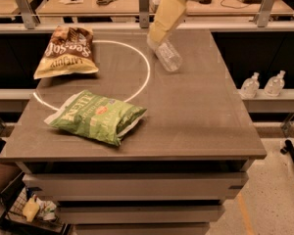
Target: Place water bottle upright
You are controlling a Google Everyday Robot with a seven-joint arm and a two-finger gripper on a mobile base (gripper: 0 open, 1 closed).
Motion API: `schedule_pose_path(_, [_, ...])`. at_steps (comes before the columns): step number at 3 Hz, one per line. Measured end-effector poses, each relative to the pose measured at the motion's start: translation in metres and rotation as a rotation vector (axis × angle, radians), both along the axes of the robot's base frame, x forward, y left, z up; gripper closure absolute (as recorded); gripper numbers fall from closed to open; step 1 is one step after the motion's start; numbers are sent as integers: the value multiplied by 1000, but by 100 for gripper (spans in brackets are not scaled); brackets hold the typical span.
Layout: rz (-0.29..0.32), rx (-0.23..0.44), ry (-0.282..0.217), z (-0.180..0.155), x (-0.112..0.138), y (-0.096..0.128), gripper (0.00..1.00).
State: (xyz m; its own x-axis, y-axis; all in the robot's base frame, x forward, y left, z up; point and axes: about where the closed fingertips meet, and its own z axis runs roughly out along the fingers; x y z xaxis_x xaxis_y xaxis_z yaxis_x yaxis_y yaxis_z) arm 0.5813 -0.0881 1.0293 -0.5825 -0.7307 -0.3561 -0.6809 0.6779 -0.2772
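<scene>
Water bottle (167, 57) not yet upright, so by my read the job is barely begun. Near me on the bench (196, 121), left of centre, lies a green bag (98, 116); beyond it, far left, a brown bag (66, 50). Farther back, right of the white ring (144, 77), the bottle lies on its side. The gripper (156, 37) hangs at its far end; whether it has hold I cannot tell. Left to do: grasp, if that is still to come, tip up, set down, let go.
</scene>
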Motion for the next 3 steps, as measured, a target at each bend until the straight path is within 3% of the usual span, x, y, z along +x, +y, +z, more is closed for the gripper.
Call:
schedule_pose_path(1, [-80, 32, -3, -1, 6, 5, 0])
schedule_pose_path(2, [-74, 38, 3, 0, 7, 7, 0])
schedule_pose_path(3, [-128, 27, 44, -3, 23, 18, 0])
